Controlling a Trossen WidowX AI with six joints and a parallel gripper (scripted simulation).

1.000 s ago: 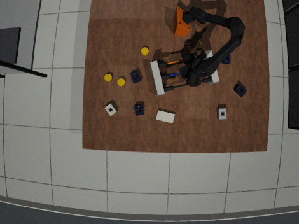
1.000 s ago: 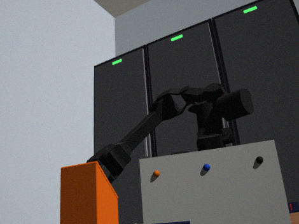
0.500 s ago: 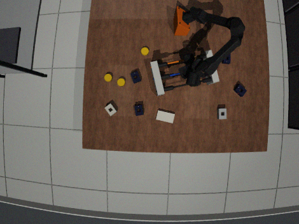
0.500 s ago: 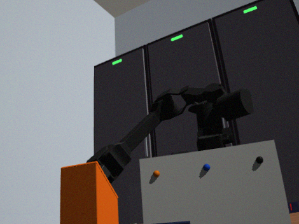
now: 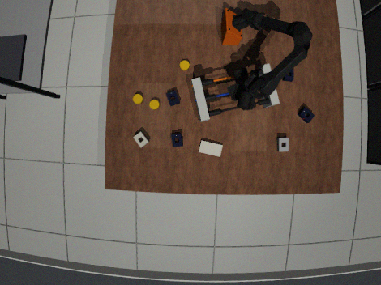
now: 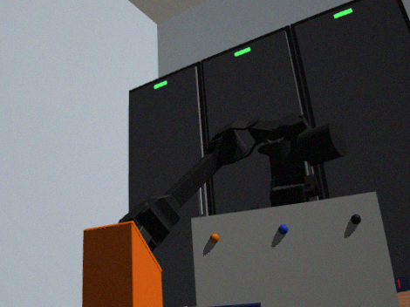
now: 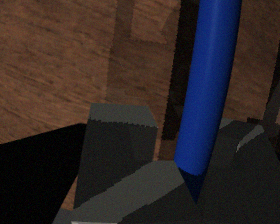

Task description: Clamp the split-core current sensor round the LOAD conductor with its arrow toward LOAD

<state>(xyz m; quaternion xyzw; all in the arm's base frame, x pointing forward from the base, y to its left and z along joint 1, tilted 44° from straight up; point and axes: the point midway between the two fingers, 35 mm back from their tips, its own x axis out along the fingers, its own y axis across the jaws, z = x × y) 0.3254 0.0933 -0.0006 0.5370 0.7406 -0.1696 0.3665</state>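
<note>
Right up close, the gripper [image 5: 240, 91] [image 6: 288, 195] [image 7: 175, 147] was clamped on the sensor [image 7: 120, 157], its grey body crowding the blue rod [image 5: 222, 95] [image 6: 283, 228] [image 7: 212, 75]! Much of the sensor was hidden, so its arrow and latch couldn't be made out, nor could the LOAD marking.

Either side of the blue rod ran the orange rod [image 5: 220, 79] [image 6: 215, 238] and the black rod [image 5: 219, 112] [image 6: 356, 219], all three reaching out from a pale panel [image 5: 200, 99] [image 6: 283, 262], with a second panel [image 5: 274, 97] at the other end.

Out past the rods, a yellow disc [image 5: 184, 65] sat near the pale panel, two more well beyond it. A white box [image 5: 211, 147] lay among the navy and white blocks scattered over the brown table [image 5: 227, 175]. The arm [image 5: 301, 37] [image 6: 192, 180] arched over from its orange base [image 5: 230, 41] [image 6: 106, 267]. And away at the back of the exterior view, tall black cabinets [image 5: 373, 122] [image 6: 166, 153] stood with green lights glowing!
</note>
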